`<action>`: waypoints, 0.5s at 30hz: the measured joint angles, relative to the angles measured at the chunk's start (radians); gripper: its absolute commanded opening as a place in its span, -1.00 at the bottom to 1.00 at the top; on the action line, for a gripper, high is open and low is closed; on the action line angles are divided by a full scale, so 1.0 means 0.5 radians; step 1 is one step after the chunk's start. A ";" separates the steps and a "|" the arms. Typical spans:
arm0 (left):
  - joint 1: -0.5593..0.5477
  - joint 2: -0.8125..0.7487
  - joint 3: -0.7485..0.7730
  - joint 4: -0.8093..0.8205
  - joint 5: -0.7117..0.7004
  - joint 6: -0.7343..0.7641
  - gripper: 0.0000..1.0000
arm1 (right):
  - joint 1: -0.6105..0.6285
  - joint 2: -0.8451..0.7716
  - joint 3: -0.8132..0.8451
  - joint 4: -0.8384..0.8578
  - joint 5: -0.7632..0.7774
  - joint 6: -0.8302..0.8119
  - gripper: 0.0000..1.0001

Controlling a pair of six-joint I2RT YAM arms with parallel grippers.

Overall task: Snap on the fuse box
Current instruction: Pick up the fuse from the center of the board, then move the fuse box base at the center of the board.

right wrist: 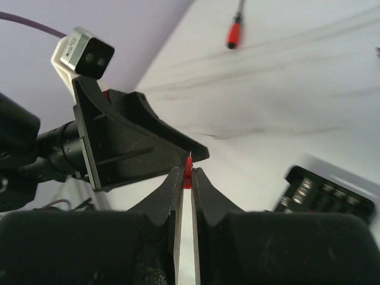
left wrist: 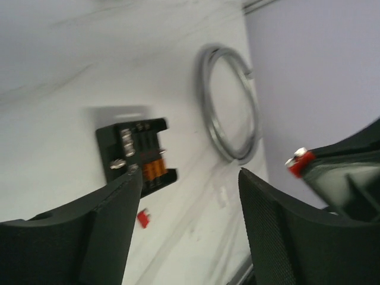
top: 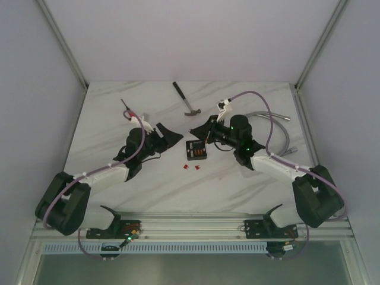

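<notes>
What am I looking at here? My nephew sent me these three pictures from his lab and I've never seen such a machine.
Two robot arms are bolted at the near edge of a marble-look table. One picture looks down from above; the other two come from cameras on each wrist.

On the table lie a small black fuse box with orange fuses, two tiny loose red pieces, a hammer, a red-handled screwdriver and a coiled grey hose.

The left gripper stands open and empty, its fingers wide apart. The right gripper is pinched shut on a small red fuse, well above the table near the box.
</notes>
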 measured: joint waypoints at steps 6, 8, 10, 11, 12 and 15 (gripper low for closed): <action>0.000 0.340 0.038 -0.073 0.084 0.147 0.71 | 0.002 -0.004 0.248 -0.704 0.276 -0.307 -1.00; 0.000 0.425 0.043 -0.092 0.111 0.172 0.74 | 0.004 -0.003 0.306 -0.885 0.358 -0.381 -1.00; 0.000 0.495 0.062 -0.108 0.130 0.196 0.76 | 0.005 0.007 0.356 -1.043 0.421 -0.434 -1.00; 0.000 0.531 0.079 -0.113 0.142 0.206 0.76 | 0.005 0.021 0.388 -1.121 0.449 -0.455 -1.00; 0.000 0.565 0.096 -0.115 0.156 0.213 0.76 | 0.005 0.039 0.420 -1.191 0.475 -0.473 -1.00; -0.001 0.669 0.155 -0.111 0.213 0.227 0.77 | 0.009 0.136 0.560 -1.411 0.549 -0.512 -1.00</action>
